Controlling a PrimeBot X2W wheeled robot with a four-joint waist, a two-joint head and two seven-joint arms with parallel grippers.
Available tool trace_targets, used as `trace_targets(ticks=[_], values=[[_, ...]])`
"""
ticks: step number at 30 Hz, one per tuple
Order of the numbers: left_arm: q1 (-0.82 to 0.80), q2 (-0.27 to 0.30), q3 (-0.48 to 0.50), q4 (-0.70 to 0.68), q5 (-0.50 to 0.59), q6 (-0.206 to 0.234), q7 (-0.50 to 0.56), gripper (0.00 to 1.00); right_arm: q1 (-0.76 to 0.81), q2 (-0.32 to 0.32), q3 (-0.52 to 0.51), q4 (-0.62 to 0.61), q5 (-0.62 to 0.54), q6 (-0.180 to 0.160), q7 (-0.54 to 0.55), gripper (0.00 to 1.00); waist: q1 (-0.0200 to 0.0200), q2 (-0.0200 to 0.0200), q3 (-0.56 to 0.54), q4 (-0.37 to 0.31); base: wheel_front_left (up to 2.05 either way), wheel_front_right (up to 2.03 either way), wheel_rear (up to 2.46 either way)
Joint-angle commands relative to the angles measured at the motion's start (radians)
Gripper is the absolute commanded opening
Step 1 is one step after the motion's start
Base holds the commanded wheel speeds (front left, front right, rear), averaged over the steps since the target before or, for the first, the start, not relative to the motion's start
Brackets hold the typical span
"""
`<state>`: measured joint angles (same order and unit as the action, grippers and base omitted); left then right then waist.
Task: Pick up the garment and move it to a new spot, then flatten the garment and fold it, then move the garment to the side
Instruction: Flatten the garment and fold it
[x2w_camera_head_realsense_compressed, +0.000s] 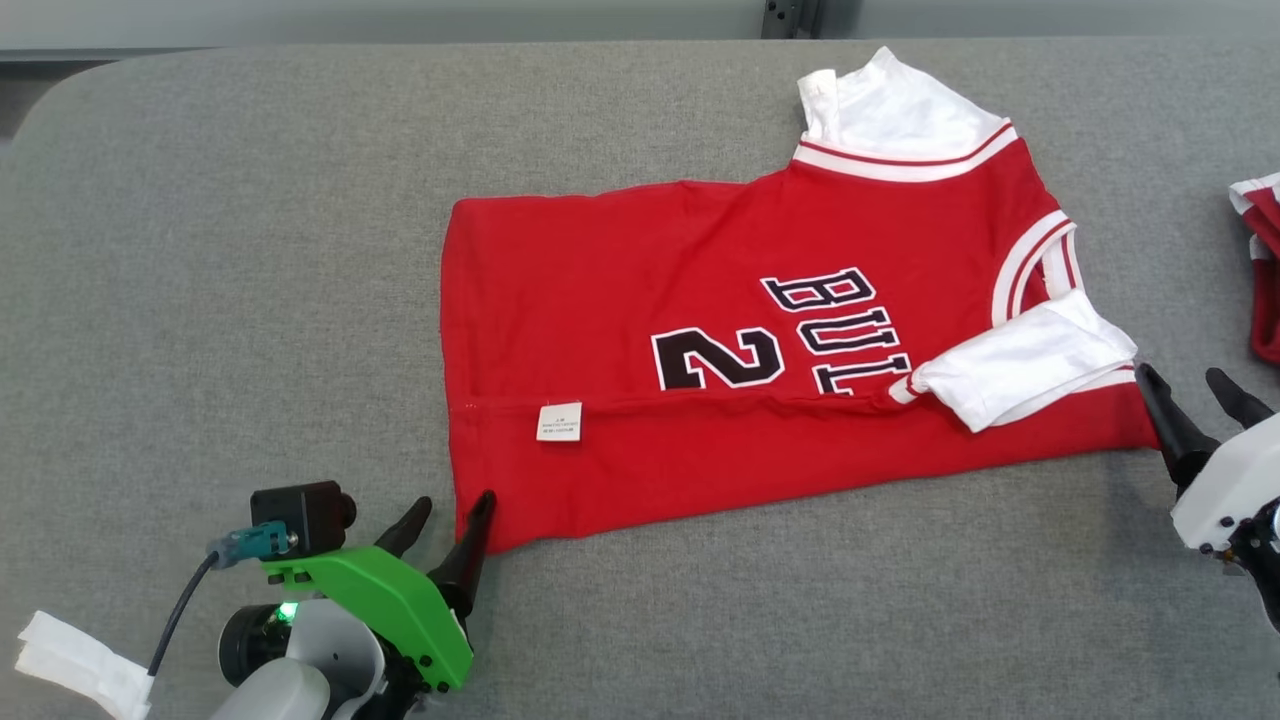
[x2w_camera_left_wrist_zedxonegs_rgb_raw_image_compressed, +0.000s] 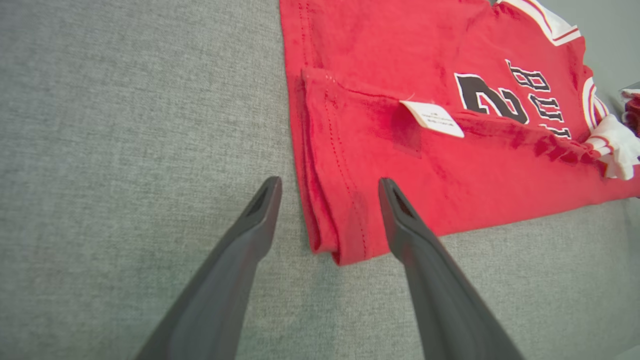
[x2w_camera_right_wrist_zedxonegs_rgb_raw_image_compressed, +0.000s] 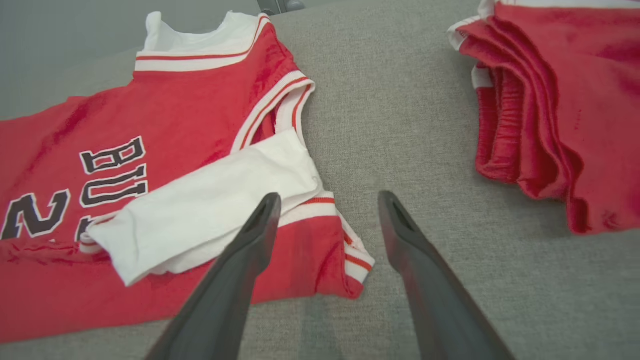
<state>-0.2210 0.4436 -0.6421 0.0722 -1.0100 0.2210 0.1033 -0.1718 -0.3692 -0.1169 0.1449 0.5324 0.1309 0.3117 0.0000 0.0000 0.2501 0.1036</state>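
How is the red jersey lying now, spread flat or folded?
Partly folded: the red jersey has its near long edge turned over onto the front, covering part of the lettering, care label showing.

Bright, even light, faint shadows beside the garment (x2w_camera_head_realsense_compressed: 600, 300); wrist views slightly soft.

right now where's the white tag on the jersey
Head view: white tag on the jersey at its fold line, lower left of the black 2, above the left gripper.

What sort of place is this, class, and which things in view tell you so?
Probably a robot garment-folding test bench: a grey fabric-covered table, a red jersey partly folded on it, and a second red garment lying aside.
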Motion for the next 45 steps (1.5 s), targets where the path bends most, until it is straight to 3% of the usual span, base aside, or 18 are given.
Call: trace_targets(ticks=[1,11,23,24,25,26,27,37,45], values=[[0.001,-0.001,-0.003,-0.003,-0.005,0.002,0.004,1.00,0.016,-0.020,0.006,-0.007,-0.007,0.000,0.015,1.00,0.0000,0.0000,0.034,0.001,0.00,0.00,0.00],[-0.019,-0.014,-0.016,0.010,-0.011,-0.008,0.017,1.00,0.038,-0.028,0.018,-0.014,-0.001,0.000,0.094,1.00,0.0000,0.0000,0.081,0.003,0.00,0.00,0.00],[0.015,-0.028,-0.059,0.001,-0.042,-0.047,0.067,1.00,0.053,-0.049,0.084,-0.015,0.086,0.000,0.189,1.00,0.0000,0.0000,0.065,0.022,0.00,0.00,0.00],[0.014,-0.032,-0.060,0.004,-0.046,-0.052,0.066,0.89,0.056,-0.054,0.088,-0.021,0.095,0.000,0.192,0.92,0.0000,0.0000,0.063,0.023,0.00,0.00,0.00],[0.015,-0.039,-0.058,0.006,-0.053,-0.056,0.064,0.33,0.058,-0.059,0.092,-0.027,0.103,0.000,0.192,0.46,0.0000,0.0000,0.060,0.024,0.00,0.00,0.00],[0.016,-0.044,-0.055,0.009,-0.064,-0.063,0.064,0.00,0.059,-0.063,0.092,-0.032,0.112,0.000,0.192,0.15,0.0000,0.0000,0.057,0.024,0.00,0.00,0.00],[0.016,-0.047,-0.052,0.011,-0.073,-0.070,0.064,0.00,0.057,-0.068,0.093,-0.038,0.120,0.000,0.191,0.00,0.0000,0.0000,0.053,0.024,0.00,0.00,0.00],[0.026,-0.002,0.008,-0.072,-0.145,-0.116,0.071,0.00,0.031,-0.133,0.018,-0.110,0.247,-0.001,0.286,0.00,0.0000,0.0000,-0.010,0.024,0.00,0.00,0.00],[0.103,0.045,0.033,-0.241,-0.199,-0.113,0.084,0.00,0.106,-0.139,-0.087,-0.194,0.314,0.000,0.411,0.00,0.0000,0.0000,-0.045,0.032,0.00,0.00,0.00]])
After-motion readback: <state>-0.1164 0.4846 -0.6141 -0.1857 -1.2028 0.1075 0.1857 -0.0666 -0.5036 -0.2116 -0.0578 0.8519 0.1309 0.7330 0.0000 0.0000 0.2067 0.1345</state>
